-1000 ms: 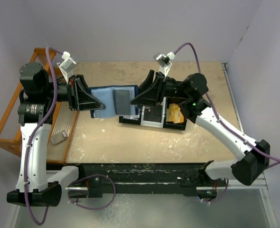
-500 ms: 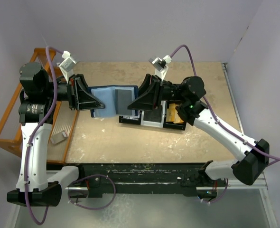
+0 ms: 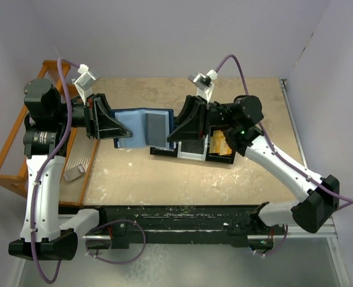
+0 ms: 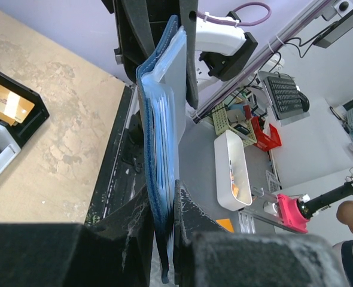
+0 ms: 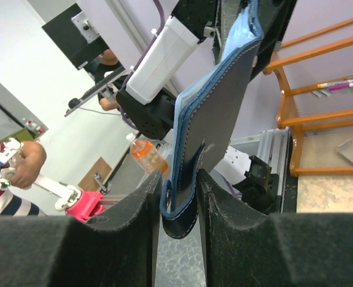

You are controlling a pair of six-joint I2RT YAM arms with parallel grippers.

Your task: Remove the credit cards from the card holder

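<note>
The card holder [image 3: 134,127] hangs spread open above the table between both grippers, its pale blue inner face up. A grey panel [image 3: 155,128] lies on its right half; I cannot tell whether that is a card or a pocket. My left gripper [image 3: 119,128] is shut on the holder's left end, and pale blue leaves [image 4: 164,119] show between its fingers [image 4: 191,221]. My right gripper [image 3: 172,128] is still part open, closing around the holder's navy right edge [image 5: 185,203]. An orange credit card [image 3: 222,143] lies in the black tray [image 3: 164,152].
The black tray sits under the right gripper, with a dark card [image 3: 191,154] in its middle compartment. A wooden rack [image 3: 9,149] stands at the table's left edge, a small grey piece [image 3: 73,173] beside it. A black rail [image 3: 176,215] runs along the near edge.
The right gripper's jaws have narrowed onto the holder's right end and its wrist has shifted slightly. The left arm and the holder have stayed in place.
</note>
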